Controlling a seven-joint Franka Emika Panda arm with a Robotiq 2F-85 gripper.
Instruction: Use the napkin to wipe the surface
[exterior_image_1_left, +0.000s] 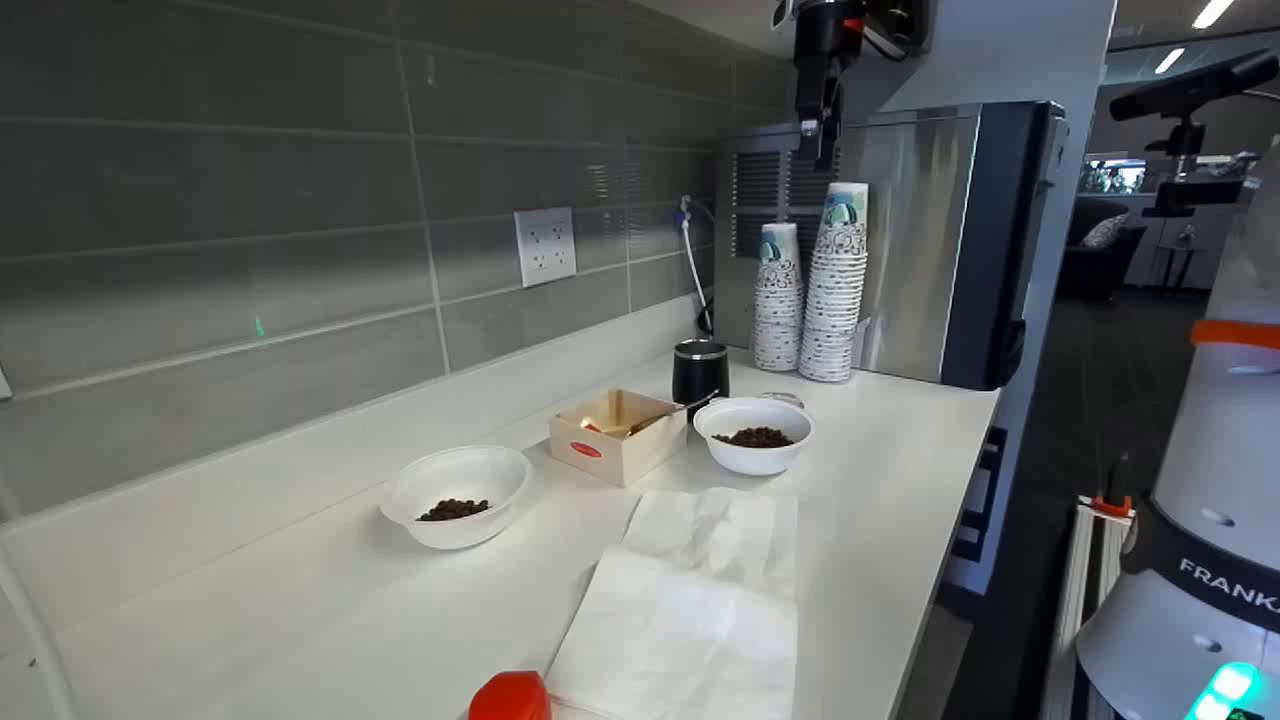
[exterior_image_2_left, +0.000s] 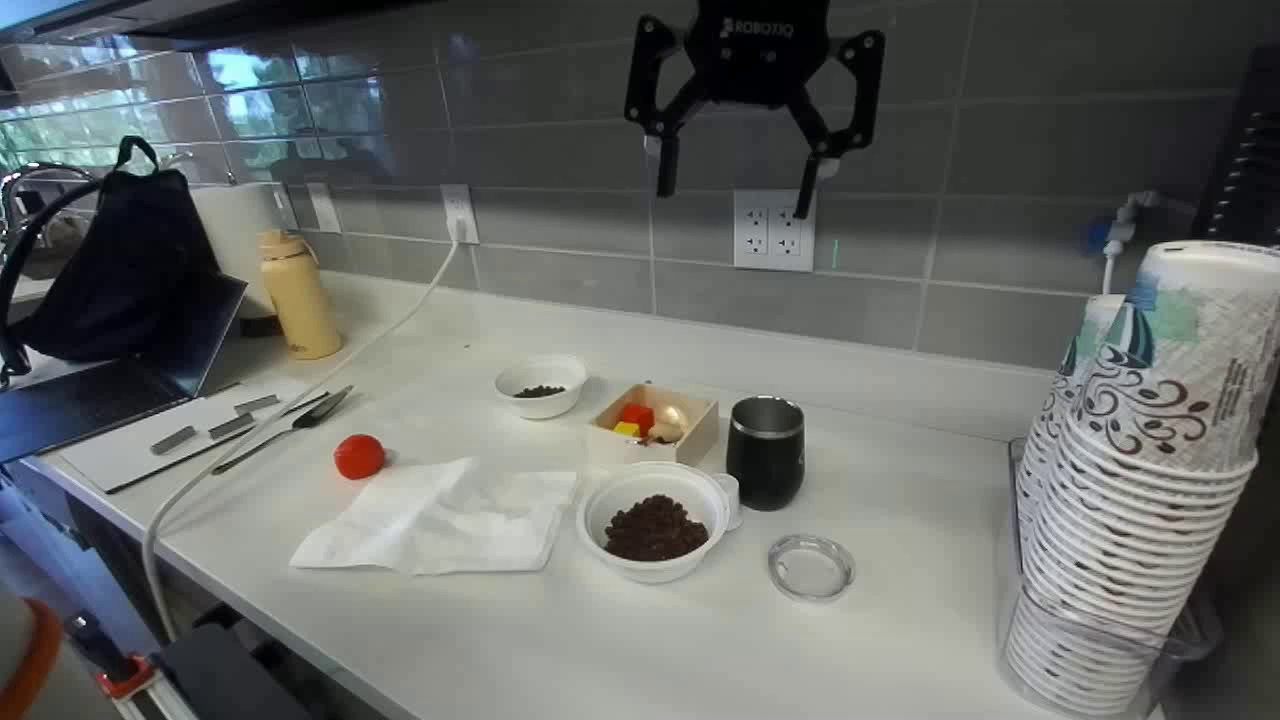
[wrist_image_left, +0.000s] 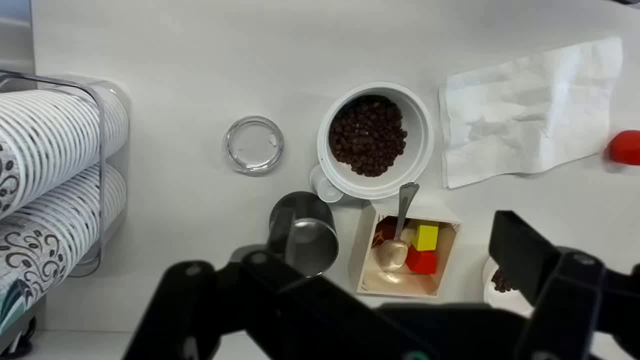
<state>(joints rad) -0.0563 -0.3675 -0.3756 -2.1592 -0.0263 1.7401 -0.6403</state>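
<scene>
Holds the hand (exterior_image_2_left: 735, 203) high, pointing down. Spreads both black fingers (exterior_image_2_left: 667, 170) wide apart. Glows bright green low down on the white arm (exterior_image_1_left: 1225, 430).

Find white napkin (exterior_image_2_left: 440, 522) lying spread out, creased, on smooth off-white countertop (exterior_image_2_left: 500, 640), toward its outer long edge.

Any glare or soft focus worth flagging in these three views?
Wrist view: a bright streak marks the napkin, and the pincer looks dark and blurry; in an exterior view, bright reflections cover the tiled wall toward upper left; in an exterior view, pale sheen runs down the steel appliance.
</scene>
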